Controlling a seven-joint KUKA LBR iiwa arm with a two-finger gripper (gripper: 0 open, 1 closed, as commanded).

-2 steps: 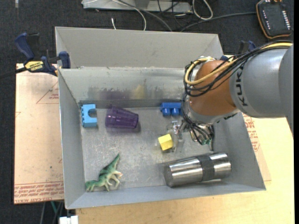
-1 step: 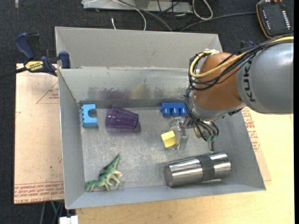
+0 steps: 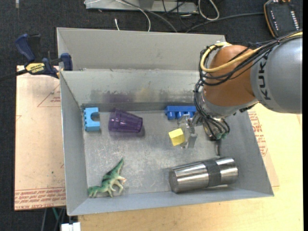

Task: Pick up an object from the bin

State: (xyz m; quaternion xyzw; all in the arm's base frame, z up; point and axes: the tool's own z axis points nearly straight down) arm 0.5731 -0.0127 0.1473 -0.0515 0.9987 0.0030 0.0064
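Camera view: gripper (image 3: 189,134) low in the bin (image 3: 72,129), right of middle, just right of yellow cube (image 3: 176,137); can't tell if claw is open or closed. Blue brick (image 3: 180,111) at far wall, steel cylinder (image 3: 203,174) nearer, purple cup (image 3: 125,123) left, green dinosaur (image 3: 109,181) near-left

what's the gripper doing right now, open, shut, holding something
gripper: open or shut cannot be told; it sits just right of the small yellow block.
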